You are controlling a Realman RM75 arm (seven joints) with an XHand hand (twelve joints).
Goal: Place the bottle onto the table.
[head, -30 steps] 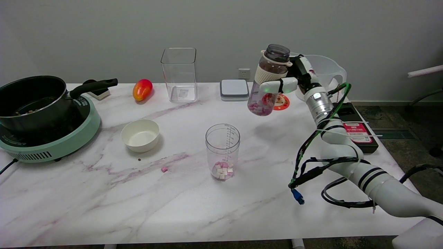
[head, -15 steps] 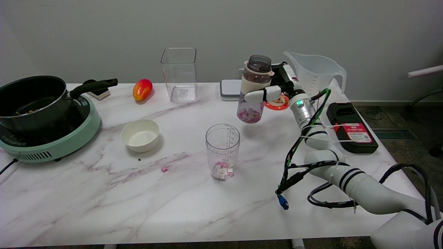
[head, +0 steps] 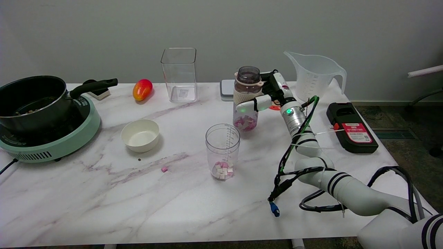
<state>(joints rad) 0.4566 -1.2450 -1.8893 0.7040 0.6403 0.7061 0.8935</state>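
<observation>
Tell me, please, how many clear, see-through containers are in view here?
4: a square canister at the table's far edge, a measuring cup at the middle, the bottle gripped by the right hand just behind that cup, and a measuring jug at the far right.

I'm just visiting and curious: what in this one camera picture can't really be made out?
- Head view: the robot hand wraps the bottle; its far side fingers are hidden behind the bottle.
- Whether the bottle's base touches the table cannot be told from this angle.
- The grey box is partly hidden by the bottle.
- The pot contents are too dark to identify.
</observation>
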